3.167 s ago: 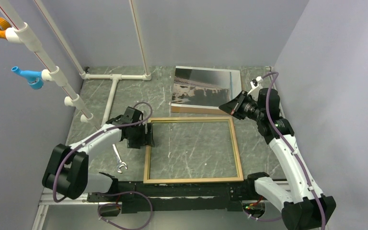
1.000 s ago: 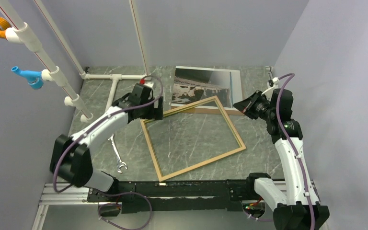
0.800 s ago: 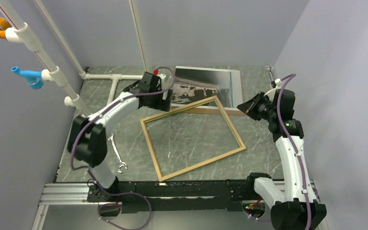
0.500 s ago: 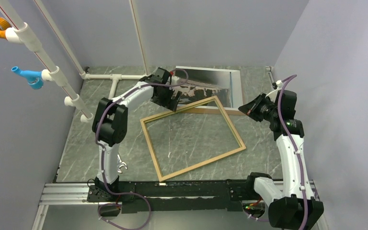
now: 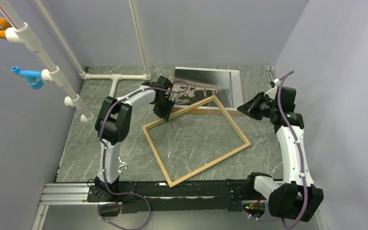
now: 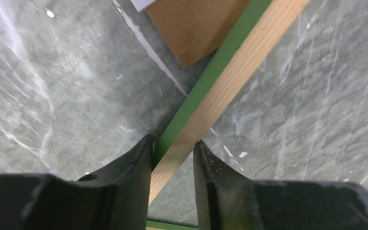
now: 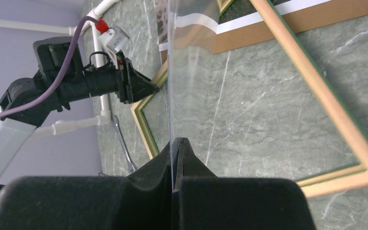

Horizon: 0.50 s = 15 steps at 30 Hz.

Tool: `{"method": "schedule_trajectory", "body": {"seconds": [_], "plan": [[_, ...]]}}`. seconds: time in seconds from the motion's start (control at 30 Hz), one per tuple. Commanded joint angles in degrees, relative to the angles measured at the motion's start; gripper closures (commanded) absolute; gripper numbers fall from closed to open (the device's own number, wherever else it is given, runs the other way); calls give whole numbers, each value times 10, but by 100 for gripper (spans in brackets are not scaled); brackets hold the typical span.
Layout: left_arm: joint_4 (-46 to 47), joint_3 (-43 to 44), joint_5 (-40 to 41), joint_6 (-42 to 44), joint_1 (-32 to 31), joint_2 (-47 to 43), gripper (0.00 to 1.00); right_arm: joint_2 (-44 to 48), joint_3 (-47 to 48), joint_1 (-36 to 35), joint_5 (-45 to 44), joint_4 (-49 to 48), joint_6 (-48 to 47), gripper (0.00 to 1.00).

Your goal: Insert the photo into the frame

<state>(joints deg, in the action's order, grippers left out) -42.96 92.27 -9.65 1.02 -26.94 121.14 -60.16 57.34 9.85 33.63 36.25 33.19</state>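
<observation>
Left wrist view: my left tool (image 6: 172, 142) pinches the far rail of the frame (image 6: 235, 72); the photo (image 5: 201, 86) lies just beyond it. My right tool (image 7: 175, 143) clamps the clear pane (image 7: 187, 72).

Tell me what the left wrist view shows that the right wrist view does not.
Only the left wrist view: a close view of the left gripper's fingers, pressed on both sides of one rail of the light tan wooden frame. Only the right wrist view: the right gripper shut on a clear pane, and a metal wrench. Both: the left gripper, that frame, the plain brown backing board, the grey marble table.
</observation>
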Motion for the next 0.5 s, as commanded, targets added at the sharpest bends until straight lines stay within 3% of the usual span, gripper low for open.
{"method": "schedule_trajectory", "body": {"seconds": [0.0, 0.17, 0.3, 0.47], "plan": [[-29, -7, -31, -37, -12, -5, 73, -8, 48, 4, 32, 8, -7, 100], [3, -64, -71, -99, -19, -75, 100, -13, 57, 4, 37, 14, 0, 100], [47, -132, -89, -172, -20, -155, 100, -8, 52, 4, 47, 14, 11, 100], [82, -234, -56, -277, -23, -253, 100, -2, 24, 4, 77, -14, 42, 100]]}}
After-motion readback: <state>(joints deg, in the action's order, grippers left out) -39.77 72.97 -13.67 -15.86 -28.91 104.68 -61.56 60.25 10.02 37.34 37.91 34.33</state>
